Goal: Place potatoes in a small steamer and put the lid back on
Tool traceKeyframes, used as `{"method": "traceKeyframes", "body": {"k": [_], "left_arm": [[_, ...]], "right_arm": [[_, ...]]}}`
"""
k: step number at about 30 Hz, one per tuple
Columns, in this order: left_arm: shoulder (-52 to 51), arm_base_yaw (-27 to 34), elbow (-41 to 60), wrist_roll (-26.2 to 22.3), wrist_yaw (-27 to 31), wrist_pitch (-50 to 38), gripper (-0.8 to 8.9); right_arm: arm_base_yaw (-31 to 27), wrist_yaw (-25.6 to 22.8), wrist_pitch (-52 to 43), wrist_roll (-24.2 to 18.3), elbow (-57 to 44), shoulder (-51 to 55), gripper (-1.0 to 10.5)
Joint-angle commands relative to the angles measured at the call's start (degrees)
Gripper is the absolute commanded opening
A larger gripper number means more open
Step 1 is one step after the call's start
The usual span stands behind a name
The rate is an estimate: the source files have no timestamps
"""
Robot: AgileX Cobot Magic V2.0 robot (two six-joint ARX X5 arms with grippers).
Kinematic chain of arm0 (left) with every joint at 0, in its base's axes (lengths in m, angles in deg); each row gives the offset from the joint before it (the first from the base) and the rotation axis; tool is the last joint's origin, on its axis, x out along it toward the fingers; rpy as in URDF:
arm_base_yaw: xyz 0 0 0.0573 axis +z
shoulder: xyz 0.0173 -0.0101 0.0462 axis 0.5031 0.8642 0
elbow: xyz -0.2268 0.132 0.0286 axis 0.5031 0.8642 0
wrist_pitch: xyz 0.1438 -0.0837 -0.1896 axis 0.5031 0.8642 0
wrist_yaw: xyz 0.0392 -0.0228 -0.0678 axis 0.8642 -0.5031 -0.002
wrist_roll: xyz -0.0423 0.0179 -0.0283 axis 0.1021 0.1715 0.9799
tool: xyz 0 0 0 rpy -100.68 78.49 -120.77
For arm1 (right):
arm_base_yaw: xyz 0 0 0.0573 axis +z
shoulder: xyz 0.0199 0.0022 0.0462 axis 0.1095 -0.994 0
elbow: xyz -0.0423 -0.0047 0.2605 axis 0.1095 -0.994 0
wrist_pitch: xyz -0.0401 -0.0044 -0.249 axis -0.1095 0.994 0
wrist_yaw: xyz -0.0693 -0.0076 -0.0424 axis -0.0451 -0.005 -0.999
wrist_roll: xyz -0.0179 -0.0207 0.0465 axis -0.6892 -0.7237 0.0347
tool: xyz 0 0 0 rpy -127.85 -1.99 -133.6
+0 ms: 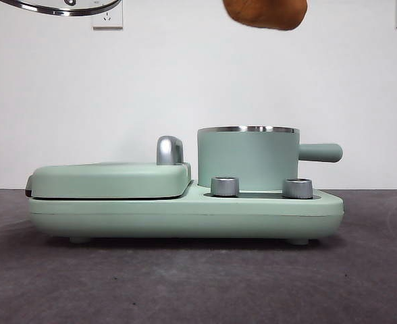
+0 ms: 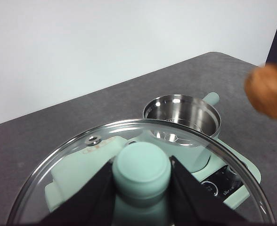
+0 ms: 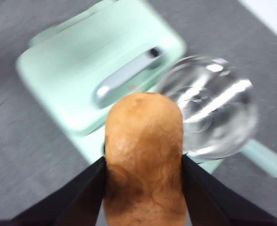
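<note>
Overhead, right gripper [image 3: 143,188] clamps the potato [image 3: 144,160] at its waist, high above the open pot [image 1: 248,158] | potato likely firm, light, rough-skinned, grips well | left gripper [image 2: 141,188] pinches the knob of the fragile glass lid [image 2: 82,160], raised aside.

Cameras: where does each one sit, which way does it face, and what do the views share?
Front view: low at table height, looking level at the mint-green cylindrical steamer pot beside the flat mint-green grill cover; no jaws show.
Left wrist view: above the left gripper, looking down past the round glass lid that it grips by the knob.
Right wrist view: above the right gripper, looking down over the orange-brown potato it clamps.
Shared: all three show the pot and potato; the lid's rim edges the front view's top left corner.
</note>
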Motion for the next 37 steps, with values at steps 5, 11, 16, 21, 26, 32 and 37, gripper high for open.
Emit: {"method": "traceKeyframes", "body": {"k": [5, 11, 16, 21, 26, 32, 37], "left_arm": [[0.0, -0.2, -1.0, 0.1, 0.0, -2.4, 0.15], [0.0, -0.2, -1.0, 0.1, 0.0, -2.4, 0.15], [0.0, -0.2, -1.0, 0.1, 0.0, -2.4, 0.15], [0.0, -0.2, -1.0, 0.1, 0.0, -2.3, 0.15], [0.0, -0.2, -1.0, 0.1, 0.0, -2.3, 0.15], [0.0, -0.2, -1.0, 0.1, 0.0, -2.2, 0.15], [0.0, -0.2, -1.0, 0.1, 0.0, -1.7, 0.15]], "right_arm": [[-7.4, 4.1, 1.7, -0.7, 10.6, -9.6, 2.0], [-10.8, 5.1, 1.6, -2.7, 15.6, -17.6, 2.0], [-12.0, 6.4, -0.5, -4.1, 16.8, -22.9, 2.0], [-12.7, 6.4, -3.0, -5.4, 16.8, -26.7, 2.0], [-13.4, 6.7, -4.9, -5.6, 16.8, -29.6, 2.0], [-13.9, 7.3, -6.9, -6.4, 16.8, -33.0, 2.0], [-13.9, 7.3, -7.3, -6.7, 16.8, -34.4, 2.0]]}}
